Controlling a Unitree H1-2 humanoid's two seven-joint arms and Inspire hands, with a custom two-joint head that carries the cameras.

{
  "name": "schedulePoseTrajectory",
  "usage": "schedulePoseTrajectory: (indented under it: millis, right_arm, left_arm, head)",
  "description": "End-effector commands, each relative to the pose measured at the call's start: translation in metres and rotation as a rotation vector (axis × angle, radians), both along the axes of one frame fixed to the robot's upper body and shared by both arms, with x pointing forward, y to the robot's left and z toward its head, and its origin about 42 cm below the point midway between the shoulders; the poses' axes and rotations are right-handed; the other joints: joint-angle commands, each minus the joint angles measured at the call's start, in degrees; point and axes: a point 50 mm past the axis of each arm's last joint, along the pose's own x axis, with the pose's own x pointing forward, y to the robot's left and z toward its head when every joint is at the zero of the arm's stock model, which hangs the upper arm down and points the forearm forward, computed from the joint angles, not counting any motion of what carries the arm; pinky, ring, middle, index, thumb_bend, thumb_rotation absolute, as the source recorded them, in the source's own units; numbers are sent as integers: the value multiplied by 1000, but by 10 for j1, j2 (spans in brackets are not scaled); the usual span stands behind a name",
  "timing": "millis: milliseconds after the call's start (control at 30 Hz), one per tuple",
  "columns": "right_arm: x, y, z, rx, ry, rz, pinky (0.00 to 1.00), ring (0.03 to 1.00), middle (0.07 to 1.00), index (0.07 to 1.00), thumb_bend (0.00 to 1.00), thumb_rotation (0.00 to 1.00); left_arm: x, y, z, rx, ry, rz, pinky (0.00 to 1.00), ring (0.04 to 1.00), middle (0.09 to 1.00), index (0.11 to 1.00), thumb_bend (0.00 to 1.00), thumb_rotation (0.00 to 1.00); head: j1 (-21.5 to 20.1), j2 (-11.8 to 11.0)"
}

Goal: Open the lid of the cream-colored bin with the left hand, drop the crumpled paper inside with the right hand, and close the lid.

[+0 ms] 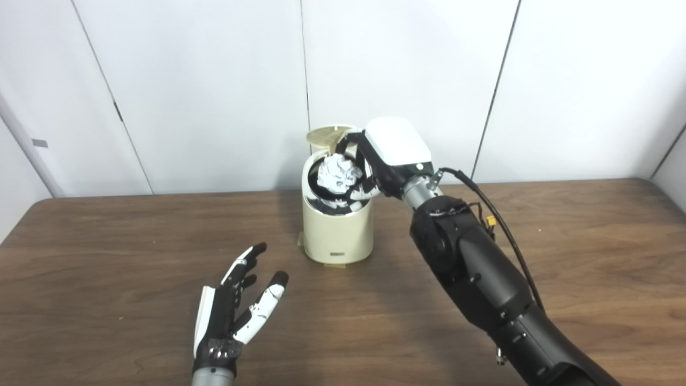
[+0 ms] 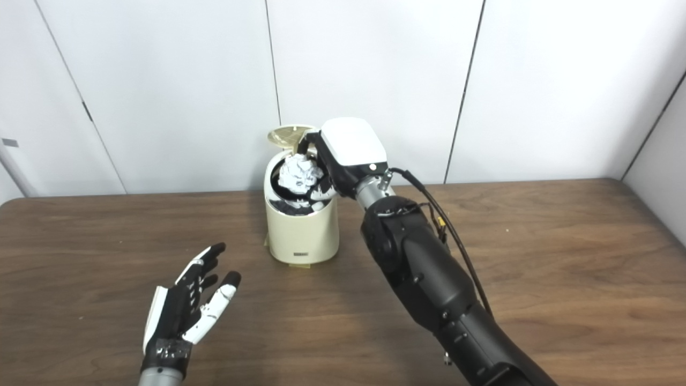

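The cream-colored bin (image 1: 337, 236) stands upright at the back middle of the wooden table (image 1: 107, 268). Its round lid (image 1: 327, 135) is tipped up and open at the back. My right hand (image 1: 394, 147) reaches over the bin from the right, its fingers curled around the white crumpled paper (image 1: 338, 172). The paper sits in the bin's mouth. My left hand (image 1: 236, 305) is open and empty, palm facing right above the table, in front of the bin and to its left. The bin (image 2: 303, 236) and the paper (image 2: 301, 171) also show in the right eye view.
White wall panels stand close behind the table's back edge. My right forearm (image 1: 482, 279) crosses the table diagonally from the bottom right to the bin. A black cable (image 1: 504, 225) runs along that arm.
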Motion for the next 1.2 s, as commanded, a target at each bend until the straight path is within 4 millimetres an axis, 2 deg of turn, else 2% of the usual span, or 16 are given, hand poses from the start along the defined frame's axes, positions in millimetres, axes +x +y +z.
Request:
schedulePoseTrajectory:
  millis: [0, 367, 467, 533, 567, 600, 633, 700, 833, 967, 1167]
  right_arm:
    - [1, 1, 31, 28, -83, 13, 225, 289, 473, 659, 574, 0]
    - [2, 3, 24, 25, -62, 3, 205, 293, 475, 654, 573, 0]
    - [3, 3, 23, 25, -57, -1, 190, 263, 473, 654, 574, 0]
    - [4, 3, 22, 13, -52, 0, 217, 291, 475, 658, 572, 0]
    - [3, 4, 21, 7, -50, 3, 208, 282, 445, 661, 658, 38]
    - [3, 4, 21, 4, -48, 7, 194, 265, 392, 662, 826, 116]
    - [2, 5, 21, 4, -46, 10, 191, 260, 374, 665, 912, 154]
    - [2, 5, 20, 7, -39, 14, 159, 227, 342, 675, 978, 205]
    - [3, 6, 20, -7, -22, 9, 93, 134, 241, 719, 1000, 286]
    - [3, 8, 18, 0, 8, 9, 79, 115, 200, 732, 1000, 301]
    - [1, 10, 14, -16, 34, 14, 88, 121, 204, 765, 1000, 321]
  left_arm:
    - [3, -5, 13, -17, -58, -8, 900, 931, 931, 891, 684, 585]
    - [3, -4, 14, -10, -60, -8, 893, 926, 929, 883, 688, 587]
    - [3, -5, 14, -7, -63, -12, 900, 929, 930, 883, 684, 585]
    - [3, -5, 14, -4, -63, -12, 907, 933, 930, 882, 685, 588]
    - [3, -5, 14, -7, -61, -12, 910, 935, 931, 882, 685, 586]
    - [3, -5, 14, -8, -61, -12, 911, 936, 933, 882, 684, 583]
    - [3, -6, 14, -7, -60, -12, 910, 935, 934, 882, 683, 581]
    - [4, -6, 14, -4, -61, -11, 901, 929, 931, 880, 684, 582]
    - [4, -6, 14, -3, -63, -8, 900, 928, 928, 887, 692, 584]
    - [4, -6, 14, -6, -64, -7, 903, 929, 928, 895, 691, 582]
    - [3, -7, 15, -12, -68, -8, 896, 928, 929, 898, 685, 573]
  head:
    - [0, 1]
    - [-2, 1]
    - [-1, 0]
    - [-1, -1]
    - [-1, -1]
    - [1, 0]
    - [1, 0]
    - [0, -1]
    - [1, -1]
    - [1, 0]
    - [3, 1]
